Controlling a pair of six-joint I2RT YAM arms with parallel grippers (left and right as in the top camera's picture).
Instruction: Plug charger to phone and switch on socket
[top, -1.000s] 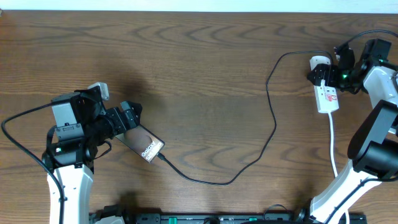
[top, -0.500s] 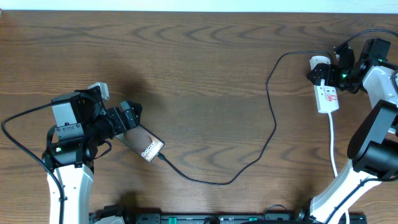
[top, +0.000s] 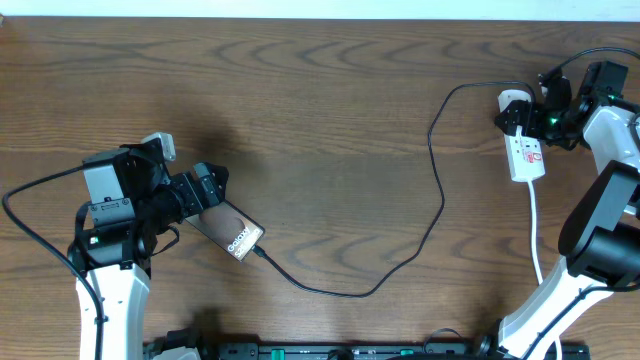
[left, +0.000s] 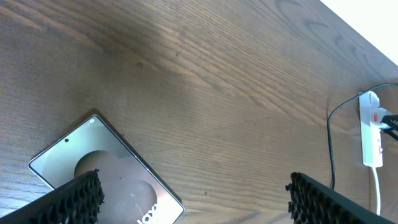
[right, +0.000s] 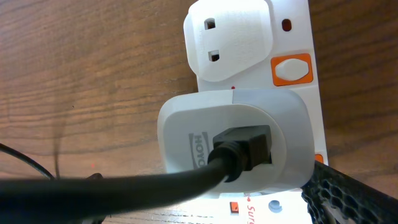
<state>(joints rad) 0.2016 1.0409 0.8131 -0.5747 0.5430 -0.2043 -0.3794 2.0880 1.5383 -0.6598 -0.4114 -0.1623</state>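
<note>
No shift: L gripper (left: 195, 190) spread over phone (left: 102, 167); R gripper (top: 523, 119) at socket (top: 527, 159), wide open.

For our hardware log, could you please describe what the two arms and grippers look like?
Both have white links and black joints. The left arm carries a grey box and a looping black cable; the right arm shows a green light. The fingers are black and ridged.

The socket (right: 316, 118) lies on the wooden table (right: 81, 74), upper outlet empty beside an orange switch (right: 292, 70); the charger (right: 155, 186) runs left from a white plug head (right: 236, 118); a black textured fingertip (right: 354, 199) shows bottom right
</note>
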